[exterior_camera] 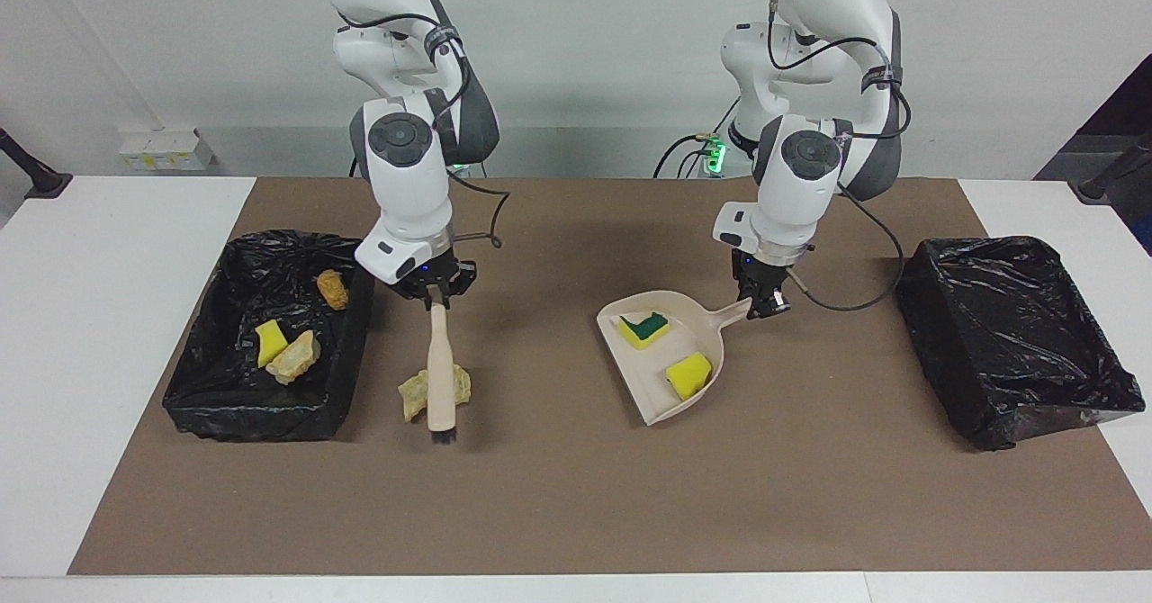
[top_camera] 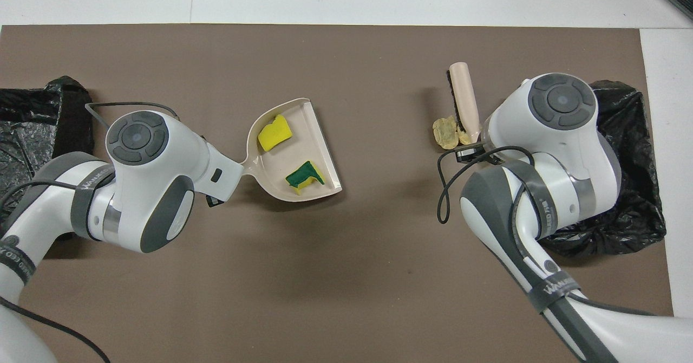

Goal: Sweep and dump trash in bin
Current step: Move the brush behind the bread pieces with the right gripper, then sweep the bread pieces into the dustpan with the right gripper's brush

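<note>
I see the beige plastic dustpan (exterior_camera: 670, 364) mid-table, with a green-topped yellow sponge bit (exterior_camera: 643, 328) and a plain yellow sponge bit (exterior_camera: 689, 374) in it. Toward the right arm's end, the beige brush (exterior_camera: 441, 378) hangs over two tan crumbly chunks (exterior_camera: 416, 394) on the brown mat (exterior_camera: 576, 495), beside the black-lined bin (exterior_camera: 207, 405) holding three more scraps (exterior_camera: 288, 351). I see another black-lined bin (exterior_camera: 1008, 342) at the left arm's end.

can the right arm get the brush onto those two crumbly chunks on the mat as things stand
Probably yes: the right gripper holds the brush right over the two chunks, with nothing between.
</note>
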